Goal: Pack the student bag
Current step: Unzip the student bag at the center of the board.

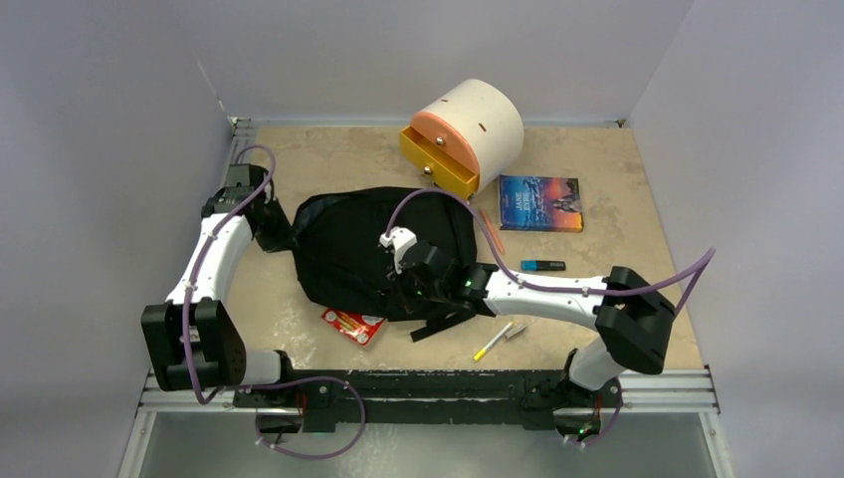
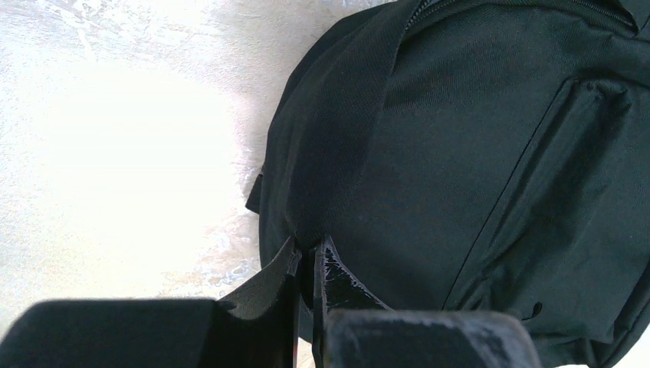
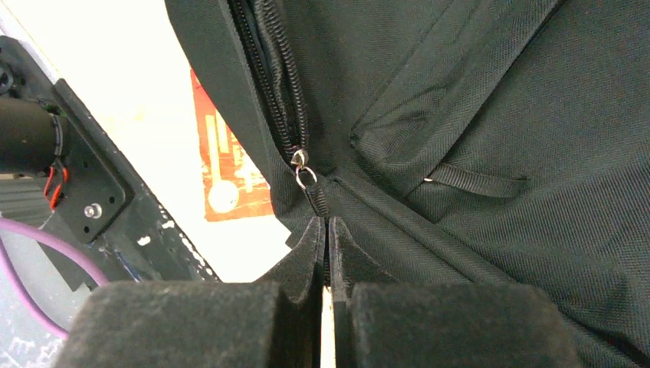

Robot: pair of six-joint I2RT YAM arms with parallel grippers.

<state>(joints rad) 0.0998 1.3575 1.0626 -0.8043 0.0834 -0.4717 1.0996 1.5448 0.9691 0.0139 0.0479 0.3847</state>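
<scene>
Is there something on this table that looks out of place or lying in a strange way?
Yes. The red packet seems partly trapped under the near edge of the student bag, while the right tool pinches the zipper pull close by. Nothing looks spilled or broken.

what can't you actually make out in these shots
- Inside of the student bag: no view shows it; its own black fabric covers it.
- Red packet: in the top view, part is hidden by the bag and the print is too small; it is washed out in the right wrist view.
- Zip track beyond the zipper pull: right wrist view, cut off by the top edge.
</scene>
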